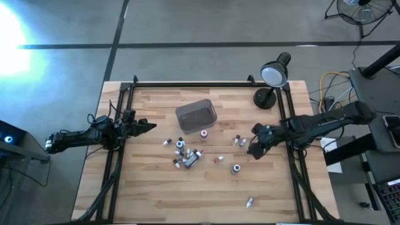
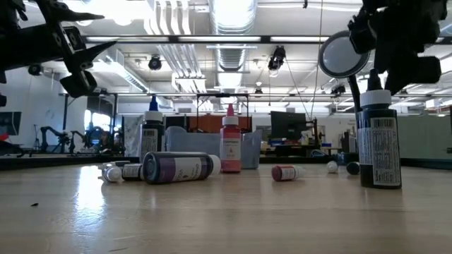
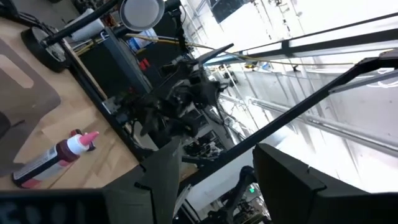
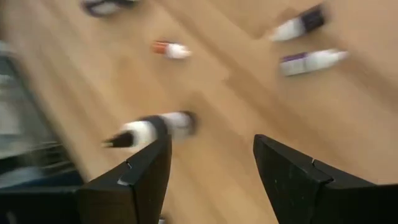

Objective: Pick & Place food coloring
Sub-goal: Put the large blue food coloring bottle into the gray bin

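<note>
Approach step, by the look of it: nothing lifted yet. Right gripper (image 1: 257, 147) poised at the right side of the wooden table (image 1: 156, 200), fingers spread wide with nothing between them, just right of a pair of small bottles (image 1: 239, 141); in the right wrist view a standing bottle (image 4: 152, 129) just ahead of the open fingers (image 4: 292, 174). Left gripper (image 1: 149, 127) parked at the table's left edge, also spread and empty, well apart from the bottles. Food coloring scattered mid-table: a loose cluster (image 1: 186, 156) of roughly six or seven, mostly lying, too crowded for a sure count; one pink-capped bottle (image 1: 204, 134) standing just near of the grey tub (image 1: 196, 116); a small one (image 1: 218, 159) right of the cluster; one (image 1: 235, 168) nearer the front; one (image 1: 250, 201) alone toward the near right. About a dozen in all. One tub, one desk lamp (image 1: 272, 75) at the far right corner, two arms. Next move, likely: lowering over the nearest bottle, fingers straddling its body across the narrow width, then closing and carrying leftward, probably to the tub.
</note>
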`<state>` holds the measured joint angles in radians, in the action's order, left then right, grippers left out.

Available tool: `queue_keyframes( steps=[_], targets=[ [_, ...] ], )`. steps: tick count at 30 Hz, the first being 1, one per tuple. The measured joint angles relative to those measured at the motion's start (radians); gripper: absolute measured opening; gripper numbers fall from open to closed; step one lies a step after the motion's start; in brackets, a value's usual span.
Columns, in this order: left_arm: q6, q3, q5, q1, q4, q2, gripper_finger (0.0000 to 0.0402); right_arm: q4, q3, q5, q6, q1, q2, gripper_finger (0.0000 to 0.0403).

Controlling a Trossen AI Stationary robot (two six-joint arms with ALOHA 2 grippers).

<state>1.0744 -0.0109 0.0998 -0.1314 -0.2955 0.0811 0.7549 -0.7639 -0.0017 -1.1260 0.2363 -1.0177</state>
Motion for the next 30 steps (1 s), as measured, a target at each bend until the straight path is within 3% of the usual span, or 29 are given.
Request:
queue_keyframes(
  steps=[10, 17, 22, 30],
  targets=[
    [0.047, 0.000, 0.004, 0.000, 0.000, 0.000, 0.0177, 0.063, -0.199, 0.074, 0.031, 0.253, -0.272, 0.0221],
    [0.054, 0.000, 0.004, 0.000, 0.001, 0.000, 0.0177, 0.146, -0.338, 0.246, -0.009, 0.384, -0.440, 0.0221],
    [0.056, 0.000, 0.004, 0.000, 0.006, 0.000, 0.0177, 0.237, -0.408, 0.331, -0.030, 0.410, -0.528, 0.0221],
    [0.073, 0.000, 0.015, 0.000, 0.024, 0.000, 0.0177, 0.155, -0.407, 0.319, -0.023, 0.388, -0.588, 0.0221]
  ],
)
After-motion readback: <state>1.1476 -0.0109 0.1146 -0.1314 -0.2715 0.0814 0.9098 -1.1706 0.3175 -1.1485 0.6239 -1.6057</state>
